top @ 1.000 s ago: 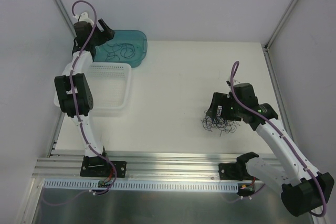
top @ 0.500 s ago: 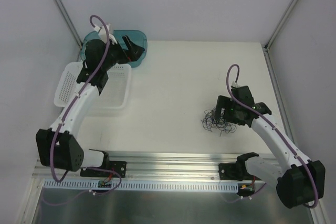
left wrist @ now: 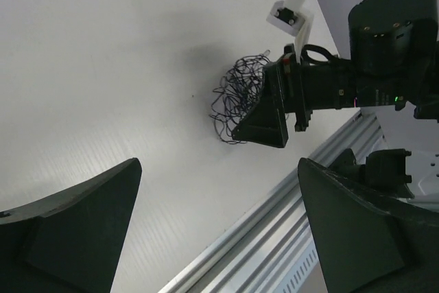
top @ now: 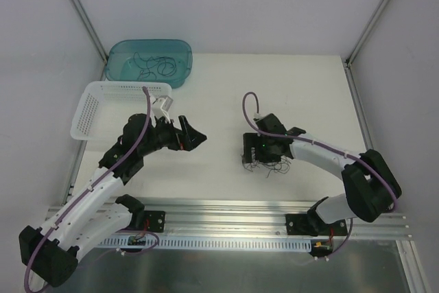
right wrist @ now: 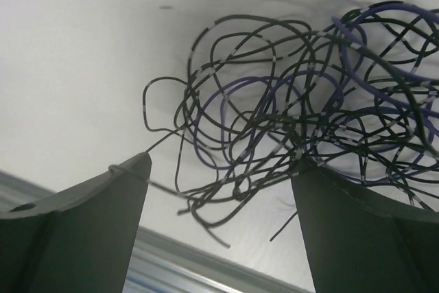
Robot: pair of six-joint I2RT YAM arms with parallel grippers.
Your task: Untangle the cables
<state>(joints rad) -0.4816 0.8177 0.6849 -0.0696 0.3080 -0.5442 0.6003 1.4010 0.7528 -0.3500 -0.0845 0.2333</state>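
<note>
Blue-black cables [left wrist: 236,103] sit in one clump on the bench [top: 219,94], right at the right tool [right wrist: 221,169].
Right tool's jaws are apart and straddle the clump's near edge, with most loops just beyond the tips; can't tell if any strand is actually pinched. Left tool [top: 194,134] gapes wide and empty, aimed at the clump from its left, well apart. Clump is roundish, no clear long axis. Right arm is nearer, so I'd judge the first pull is its job.
</note>
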